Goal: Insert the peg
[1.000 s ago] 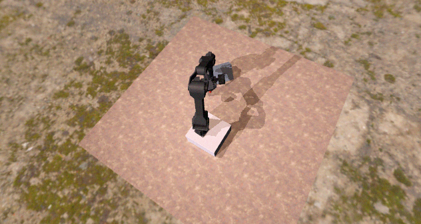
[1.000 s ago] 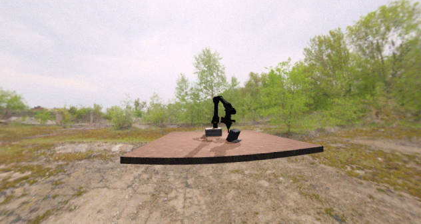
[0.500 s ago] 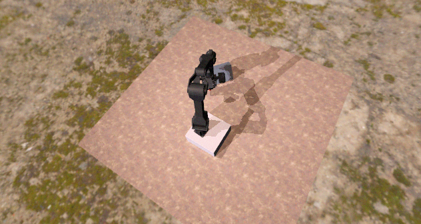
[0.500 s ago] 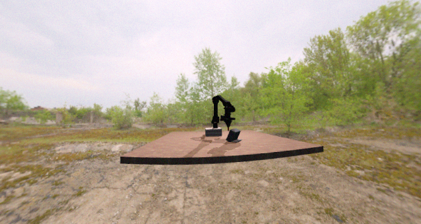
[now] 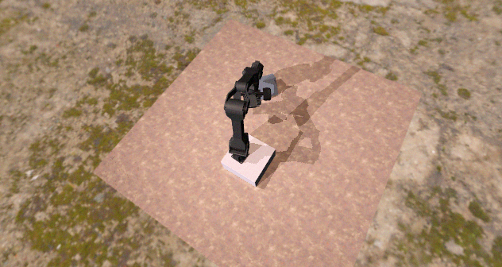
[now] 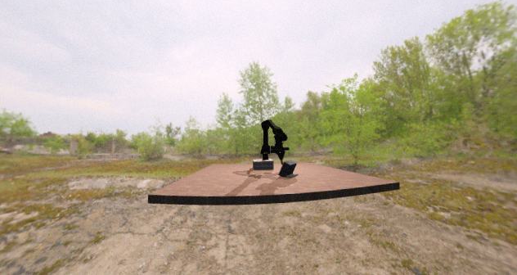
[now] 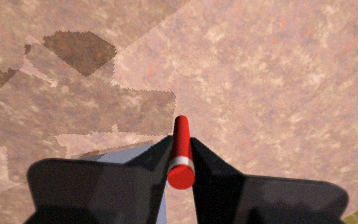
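A round red peg [image 7: 181, 177] with a pale band near its top stands between the fingers in the wrist view. My gripper [image 7: 181, 141] [image 6: 281, 160] is shut on the peg, fingers pointing down. In the exterior view the fingertips are above the table, beside and slightly higher than the sloped panel. The blue-grey sloped panel [image 5: 270, 83] [image 6: 288, 169] stands on the table; part of it shows below the left finger in the wrist view [image 7: 127, 154]. Its hole is not visible. In the top view the arm hides the fingertips and peg.
The pinkish-brown table [image 5: 179, 151] [image 6: 348, 180] carries the arm's pale base block [image 5: 258, 167] [image 6: 262, 164], which stands on the other side of the gripper from the panel. Arm shadows fall across the table. Mossy ground surrounds it.
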{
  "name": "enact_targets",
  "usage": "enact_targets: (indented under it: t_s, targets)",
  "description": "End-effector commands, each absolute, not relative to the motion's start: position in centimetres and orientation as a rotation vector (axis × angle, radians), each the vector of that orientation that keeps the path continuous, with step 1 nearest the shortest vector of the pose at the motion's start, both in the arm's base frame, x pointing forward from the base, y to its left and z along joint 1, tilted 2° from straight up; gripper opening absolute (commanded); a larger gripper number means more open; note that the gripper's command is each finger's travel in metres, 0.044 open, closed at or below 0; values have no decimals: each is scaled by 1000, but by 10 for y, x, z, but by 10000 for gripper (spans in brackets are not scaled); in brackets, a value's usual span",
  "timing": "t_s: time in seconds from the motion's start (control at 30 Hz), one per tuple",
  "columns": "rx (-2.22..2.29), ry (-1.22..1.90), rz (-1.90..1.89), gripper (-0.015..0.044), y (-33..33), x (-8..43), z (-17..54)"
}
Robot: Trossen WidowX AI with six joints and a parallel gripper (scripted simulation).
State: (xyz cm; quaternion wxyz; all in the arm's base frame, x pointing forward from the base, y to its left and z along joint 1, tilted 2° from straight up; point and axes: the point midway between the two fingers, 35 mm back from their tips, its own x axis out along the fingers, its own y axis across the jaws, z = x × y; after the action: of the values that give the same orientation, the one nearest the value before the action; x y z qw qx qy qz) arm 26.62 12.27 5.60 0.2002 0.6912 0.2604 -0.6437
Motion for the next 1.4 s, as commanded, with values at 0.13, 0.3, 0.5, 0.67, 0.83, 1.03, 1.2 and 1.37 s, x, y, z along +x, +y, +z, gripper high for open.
enact_targets:
  t_s: [0.13,0.3,0.5,0.67,0.83,1.03,1.2,1.37]
  targets:
    - [1970,781,-1796,0,120,270,51]
    - [1999,808,-1791,0,118,273,49]
    - [2034,841,-1782,0,116,276,46]
    - [2064,868,-1772,0,114,279,44]
    - [2094,894,-1760,0,111,282,42]
    - [2131,925,-1742,0,108,286,40]
    - [2162,951,-1725,0,106,289,39]
    - [2193,976,-1706,0,103,291,38]
